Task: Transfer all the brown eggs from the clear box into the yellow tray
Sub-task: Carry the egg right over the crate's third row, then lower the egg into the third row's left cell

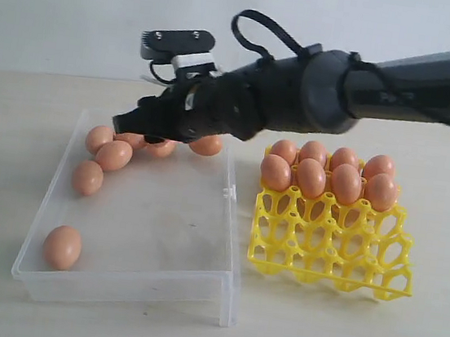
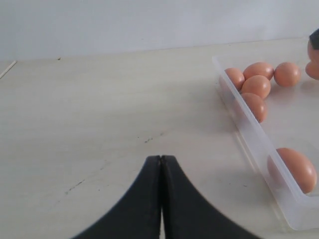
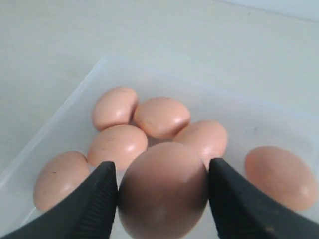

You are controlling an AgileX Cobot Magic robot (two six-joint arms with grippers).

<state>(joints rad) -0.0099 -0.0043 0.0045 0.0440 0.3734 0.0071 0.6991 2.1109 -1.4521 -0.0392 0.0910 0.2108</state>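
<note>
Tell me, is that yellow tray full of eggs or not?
Half full. The yellow tray holds eight brown eggs in its two back rows; the two front rows of cups are empty.

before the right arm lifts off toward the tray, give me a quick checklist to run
1. held egg gripped by right gripper: ok, both fingers touch its sides.
2. held egg clear of neighbouring eggs: cannot tell.
3. free cups in yellow tray: ok, two rows nearest the camera empty.
4. left gripper out of the way: ok, shut, over table outside the clear box.
</note>
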